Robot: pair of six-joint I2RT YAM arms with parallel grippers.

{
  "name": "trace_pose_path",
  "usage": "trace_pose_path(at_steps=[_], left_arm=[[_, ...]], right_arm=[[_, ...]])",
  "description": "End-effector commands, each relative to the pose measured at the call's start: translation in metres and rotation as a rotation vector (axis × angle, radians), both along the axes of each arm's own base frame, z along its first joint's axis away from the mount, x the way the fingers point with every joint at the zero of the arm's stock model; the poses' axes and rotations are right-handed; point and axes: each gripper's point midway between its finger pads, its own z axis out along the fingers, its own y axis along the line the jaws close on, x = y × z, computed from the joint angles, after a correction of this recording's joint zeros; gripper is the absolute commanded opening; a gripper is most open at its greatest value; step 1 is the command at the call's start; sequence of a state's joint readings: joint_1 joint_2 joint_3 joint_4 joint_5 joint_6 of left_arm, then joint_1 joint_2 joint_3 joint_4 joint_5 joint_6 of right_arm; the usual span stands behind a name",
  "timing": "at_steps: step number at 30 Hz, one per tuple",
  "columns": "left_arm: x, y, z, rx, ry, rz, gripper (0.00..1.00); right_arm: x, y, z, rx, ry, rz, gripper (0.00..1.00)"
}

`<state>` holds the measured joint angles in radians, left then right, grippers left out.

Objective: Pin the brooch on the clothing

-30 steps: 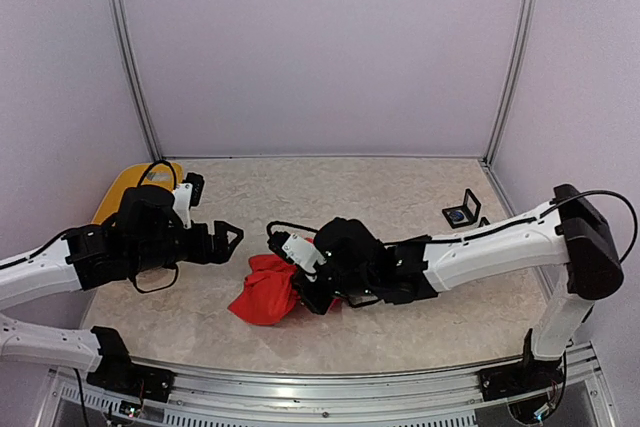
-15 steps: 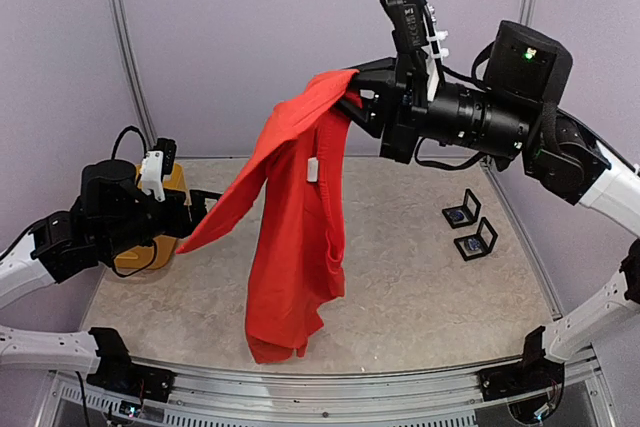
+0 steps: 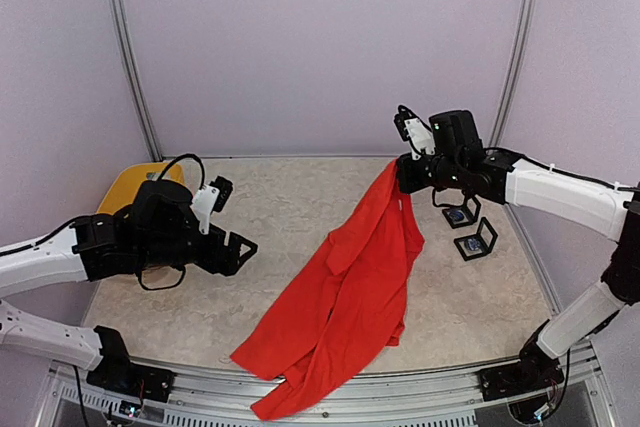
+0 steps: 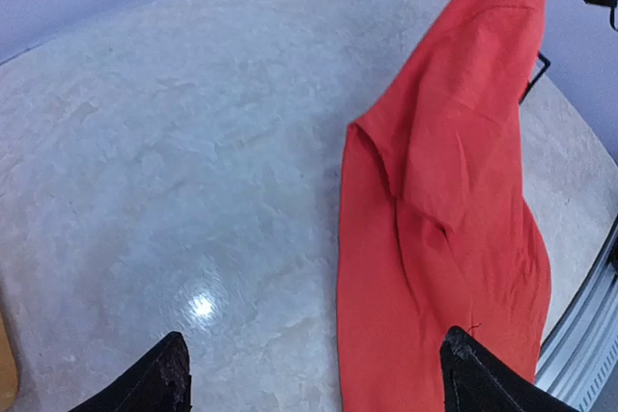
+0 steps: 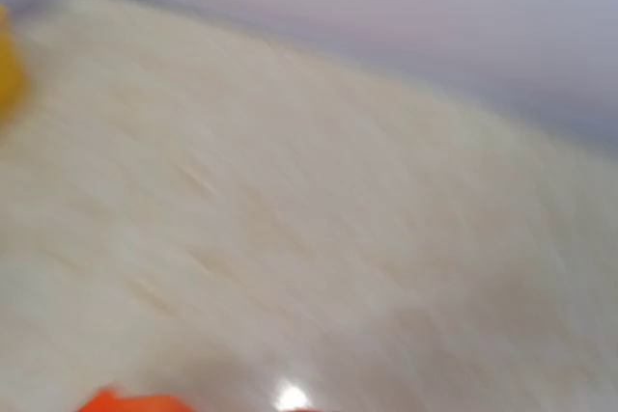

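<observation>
The red T-shirt hangs from my right gripper at the back right. It slopes down across the table, and its lower end lies over the front edge. My right gripper is shut on the shirt's top end. My left gripper is open and empty just left of the shirt. In the left wrist view the shirt fills the right side, and one of the open gripper's fingertips is over its cloth. The right wrist view is blurred and shows only a red sliver. No brooch is clearly visible.
Two small black stands sit on the table at the right, under the right arm; one holds something blue. A yellow tray lies at the back left behind the left arm. Metal posts mark the back corners.
The right arm came down from high above the table to the back right, laying the hanging shirt down diagonally. The left gripper moved right, towards the shirt.
</observation>
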<state>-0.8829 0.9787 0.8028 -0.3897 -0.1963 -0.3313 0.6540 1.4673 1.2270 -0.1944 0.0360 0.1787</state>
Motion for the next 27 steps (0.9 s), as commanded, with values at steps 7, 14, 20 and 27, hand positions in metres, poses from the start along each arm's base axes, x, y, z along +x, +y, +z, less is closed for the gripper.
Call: trace_pose_path(at_steps=[7, 14, 20, 27], left_arm=[[-0.112, -0.055, -0.164, 0.379, 0.369, -0.369, 0.79], [-0.102, -0.037, -0.205, 0.536, 0.432, -0.260, 0.74], [-0.103, -0.041, -0.196, 0.447, 0.429, -0.277, 0.76], [-0.100, -0.046, -0.169, 0.262, 0.434, -0.241, 0.77]], right_arm=[[0.024, -0.031, -0.078, -0.081, 0.146, -0.116, 0.00], [0.023, -0.049, -0.081, -0.156, 0.135, -0.177, 0.00], [0.053, -0.098, -0.094, -0.252, 0.211, -0.292, 0.63], [0.065, -0.122, -0.081, -0.361, 0.247, -0.362, 0.62]])
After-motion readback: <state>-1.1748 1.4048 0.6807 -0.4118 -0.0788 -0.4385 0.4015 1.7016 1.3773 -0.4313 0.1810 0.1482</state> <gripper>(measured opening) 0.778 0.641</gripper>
